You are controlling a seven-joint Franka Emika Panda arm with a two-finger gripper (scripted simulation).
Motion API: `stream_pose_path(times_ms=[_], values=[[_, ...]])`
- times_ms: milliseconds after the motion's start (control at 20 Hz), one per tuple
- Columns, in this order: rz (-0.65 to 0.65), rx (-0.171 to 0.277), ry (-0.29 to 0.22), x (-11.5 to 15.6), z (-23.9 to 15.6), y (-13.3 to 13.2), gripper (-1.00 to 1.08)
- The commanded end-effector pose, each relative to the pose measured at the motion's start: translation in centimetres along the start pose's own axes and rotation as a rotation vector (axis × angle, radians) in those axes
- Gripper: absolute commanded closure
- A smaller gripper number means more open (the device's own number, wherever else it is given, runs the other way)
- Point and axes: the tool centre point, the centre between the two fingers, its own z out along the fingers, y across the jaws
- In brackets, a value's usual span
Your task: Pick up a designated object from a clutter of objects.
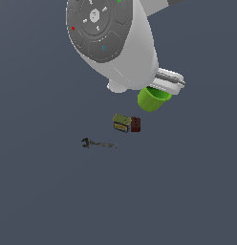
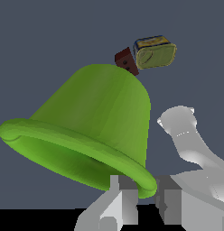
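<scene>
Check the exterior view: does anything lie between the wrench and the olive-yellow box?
No. In the exterior view only bare surface separates the wrench from the olive-yellow box.

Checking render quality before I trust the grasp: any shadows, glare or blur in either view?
Exterior view: flat, even light, no cast shadows under the olive-yellow box, red-brown block or wrench; the wrench is small and faint. Wrist view: sharp, soft shading on the green cup, which looms large; no glare.

The lime-green cup [image 2: 93, 131] fills the wrist view, its thick rim pinched between the hand's [image 2: 141, 196] fingers [image 2: 114, 198]. Beyond it, a dark red-brown block [image 2: 125, 60] touches an olive-yellow box [image 2: 155, 53].
</scene>
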Motion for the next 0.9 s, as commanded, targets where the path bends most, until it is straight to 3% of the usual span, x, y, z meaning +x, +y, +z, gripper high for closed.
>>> stream_pose_path(times_ms=[0, 850], values=[[-0.002, 0.0, 0.0, -0.5, -1.3, 0.1, 1.08], [-0.003, 0.002, -0.002, -1.5, -4.6, 0.2, 1.08]])
